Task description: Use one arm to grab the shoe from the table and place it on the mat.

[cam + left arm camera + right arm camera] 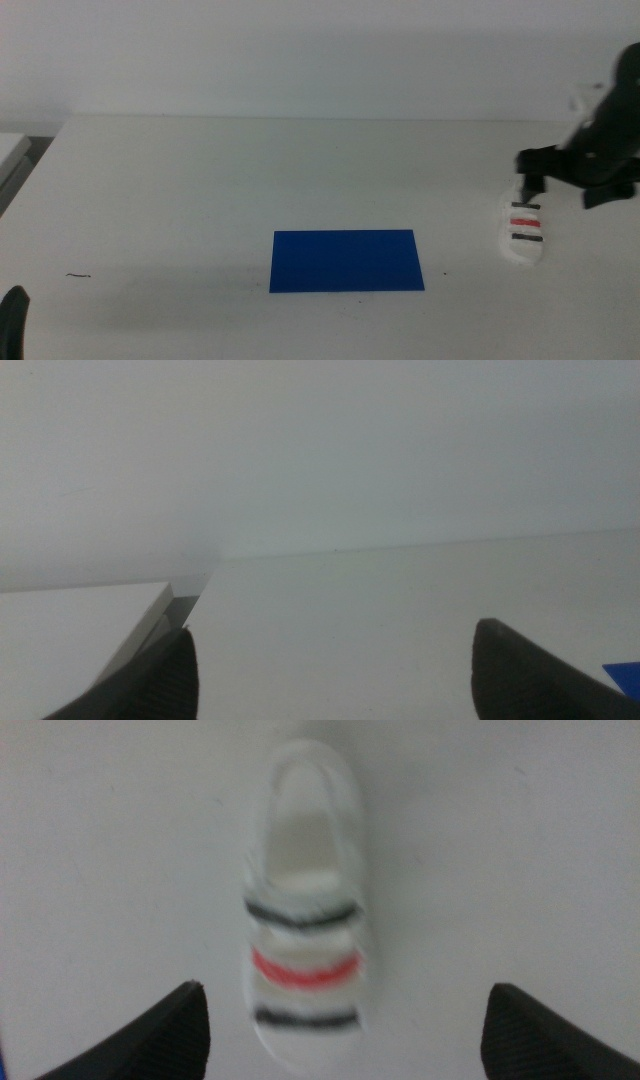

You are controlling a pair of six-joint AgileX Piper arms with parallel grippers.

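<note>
The white shoe [524,230] with two black straps and a red one lies on the table [200,180] at the right, apart from the dark-blue mat [345,260] in the middle front. My right gripper [532,188] hangs just above the shoe's far end, on the arm [605,140] coming in from the right. In the right wrist view the shoe [305,910] lies blurred between the wide-open jaws of the right gripper [345,992], which hold nothing. My left gripper [12,320] waits at the bottom left corner; in its own view the left gripper [330,670] is open and empty.
A small dark mark [78,275] lies on the table at the front left. A second white surface [12,155] adjoins the table's left edge, with a gap [180,605] between them. A corner of the mat [625,678] shows in the left wrist view.
</note>
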